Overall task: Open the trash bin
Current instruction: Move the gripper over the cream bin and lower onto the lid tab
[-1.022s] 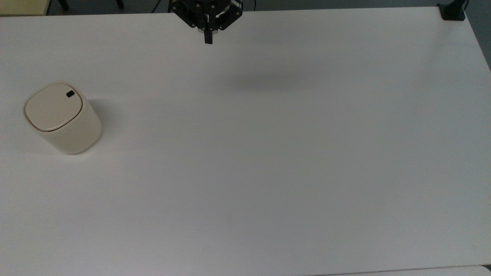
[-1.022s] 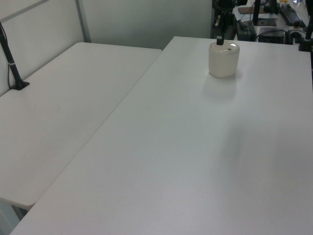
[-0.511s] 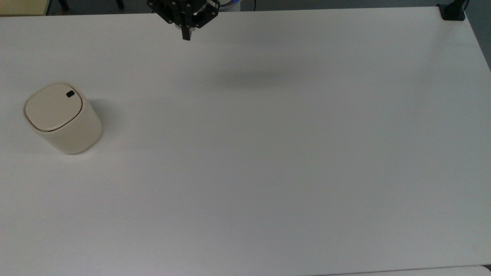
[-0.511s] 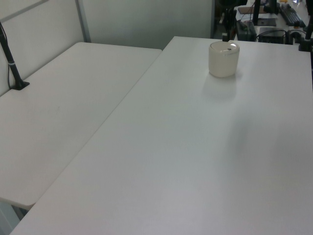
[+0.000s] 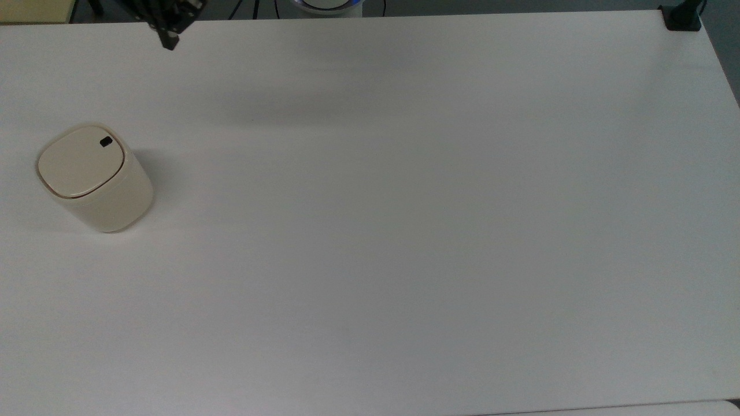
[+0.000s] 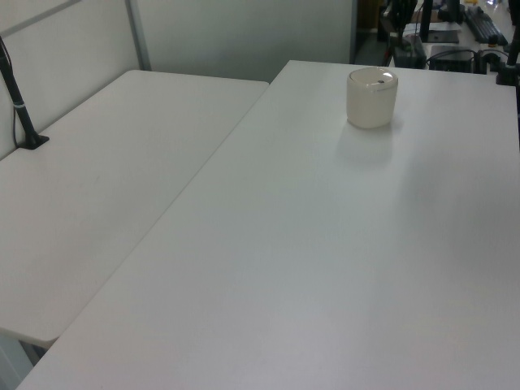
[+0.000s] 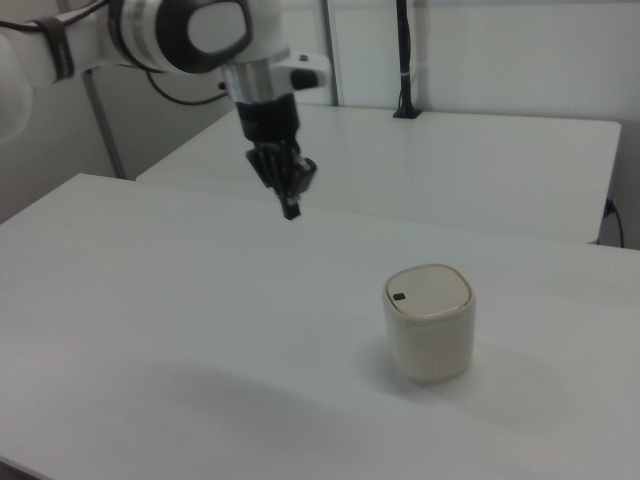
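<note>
The bin point(image 5: 92, 176) sits on the white table point(image 5: 404, 231) at the left of the top view, and its flat lid point(image 5: 80, 162) is down, so the job is not done: I think the little black button point(image 5: 106, 141) near the rim has to be pushed to pop it open. The gripper point(image 5: 169, 41) hangs in the air at the upper left of the top view, pointing down, well apart from the bin. Its fingers point(image 7: 291, 207) look pressed together in the right view and they hold nothing.
</note>
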Robot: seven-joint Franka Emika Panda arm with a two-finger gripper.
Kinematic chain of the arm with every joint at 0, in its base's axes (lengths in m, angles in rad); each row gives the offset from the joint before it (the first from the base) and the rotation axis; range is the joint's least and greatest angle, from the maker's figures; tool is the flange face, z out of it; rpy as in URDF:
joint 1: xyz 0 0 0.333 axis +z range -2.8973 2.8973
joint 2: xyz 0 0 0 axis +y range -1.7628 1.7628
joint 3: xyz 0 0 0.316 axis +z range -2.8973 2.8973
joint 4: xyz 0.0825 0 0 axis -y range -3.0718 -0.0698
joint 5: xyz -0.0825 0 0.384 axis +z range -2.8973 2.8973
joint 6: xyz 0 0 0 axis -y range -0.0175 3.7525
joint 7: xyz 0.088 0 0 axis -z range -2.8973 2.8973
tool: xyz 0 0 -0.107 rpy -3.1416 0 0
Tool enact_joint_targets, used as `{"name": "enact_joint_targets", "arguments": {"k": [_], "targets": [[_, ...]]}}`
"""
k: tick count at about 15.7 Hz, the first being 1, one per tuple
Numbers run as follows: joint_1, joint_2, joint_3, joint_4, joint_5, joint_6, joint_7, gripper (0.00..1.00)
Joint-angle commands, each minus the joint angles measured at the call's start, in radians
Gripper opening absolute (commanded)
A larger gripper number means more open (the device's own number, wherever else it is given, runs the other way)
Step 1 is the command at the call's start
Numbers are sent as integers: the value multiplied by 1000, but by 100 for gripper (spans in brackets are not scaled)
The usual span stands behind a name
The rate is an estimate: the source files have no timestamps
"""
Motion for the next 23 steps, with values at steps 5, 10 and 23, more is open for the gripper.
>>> {"name": "enact_joint_targets", "arguments": {"k": [5,10,23], "targets": [[-179,105,4,-10,6,238,-27,0],[-196,195,4,-10,10,363,-9,0],[-191,306,7,-16,53,429,96,0]]}}
